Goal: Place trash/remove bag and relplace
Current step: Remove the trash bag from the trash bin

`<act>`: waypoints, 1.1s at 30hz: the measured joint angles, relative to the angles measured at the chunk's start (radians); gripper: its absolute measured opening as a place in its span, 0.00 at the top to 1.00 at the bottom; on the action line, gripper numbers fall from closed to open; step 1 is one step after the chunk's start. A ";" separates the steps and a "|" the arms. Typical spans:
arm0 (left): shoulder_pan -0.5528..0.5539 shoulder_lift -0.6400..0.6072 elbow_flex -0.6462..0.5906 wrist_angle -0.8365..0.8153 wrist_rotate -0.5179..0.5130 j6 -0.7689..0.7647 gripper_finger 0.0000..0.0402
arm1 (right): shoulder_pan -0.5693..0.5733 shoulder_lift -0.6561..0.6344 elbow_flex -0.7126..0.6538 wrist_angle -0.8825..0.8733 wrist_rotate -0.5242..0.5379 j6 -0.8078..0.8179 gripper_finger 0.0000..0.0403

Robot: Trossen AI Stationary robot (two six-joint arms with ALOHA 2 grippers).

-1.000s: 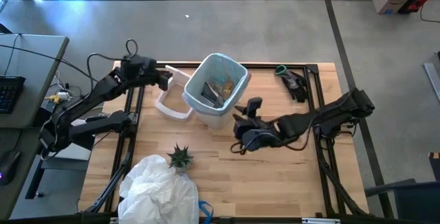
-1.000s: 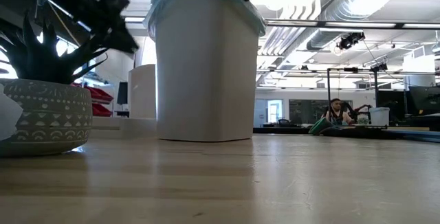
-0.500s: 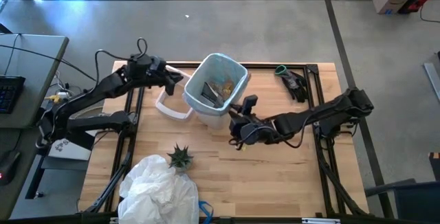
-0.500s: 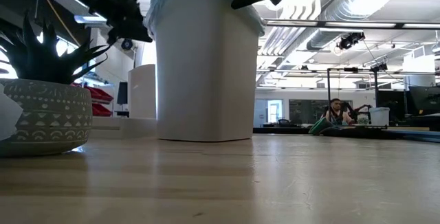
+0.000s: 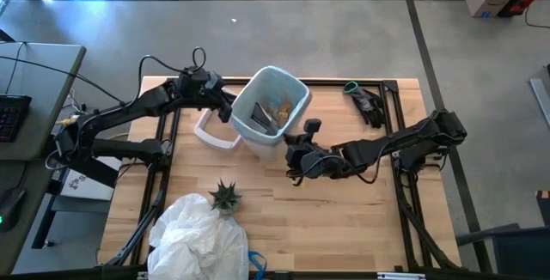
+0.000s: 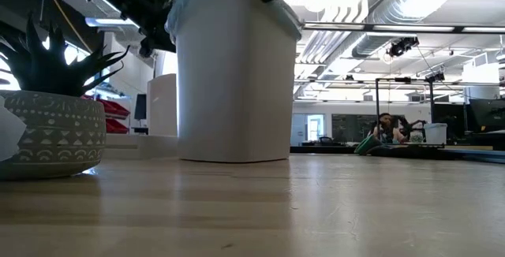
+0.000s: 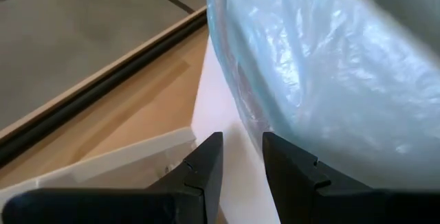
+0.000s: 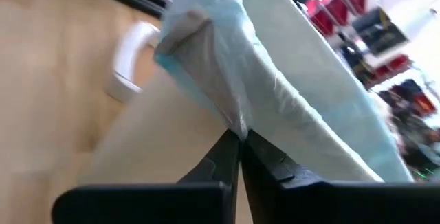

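both grippers reached the bag [image 5: 273, 82]: right gripper [image 8: 240, 140] pinches it, left gripper [image 7: 239, 157] parted.

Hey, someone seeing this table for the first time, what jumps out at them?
The white bin lined with the light-blue bag stands at the table's far middle, trash inside. Both arms close on it: the right gripper is shut on the bag's edge at the rim, and the left gripper sits at the opposite side, its jaws slightly apart. A heap of white plastic and a small green plant lie near the front-left.
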State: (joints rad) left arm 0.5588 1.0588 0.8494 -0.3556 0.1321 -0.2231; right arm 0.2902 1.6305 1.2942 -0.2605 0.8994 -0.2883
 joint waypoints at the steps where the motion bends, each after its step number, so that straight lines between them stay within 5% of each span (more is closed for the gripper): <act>1: -0.002 0.000 0.004 0.000 -0.005 0.001 0.78 | 0.007 -0.004 0.000 0.008 -0.021 -0.001 1.00; 12: -0.013 0.000 0.028 -0.044 -0.040 0.017 0.78 | 0.078 -0.152 0.000 0.231 -0.111 -0.114 1.00; 18: -0.062 -0.001 0.028 -0.043 -0.078 0.015 0.78 | -0.032 -0.209 0.001 0.233 -0.131 -0.050 1.00; 26: -0.179 -0.094 0.028 -0.043 -0.269 0.060 0.78 | -0.132 -0.211 0.001 0.136 -0.238 0.064 1.00; 33: -0.298 -0.201 0.028 -0.048 -0.279 0.060 0.78 | -0.184 -0.211 0.001 0.187 -0.295 0.045 1.00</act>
State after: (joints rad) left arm 0.2603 0.8579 0.8772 -0.4040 -0.1470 -0.1627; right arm 0.1062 1.4193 1.2949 -0.0739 0.6045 -0.2430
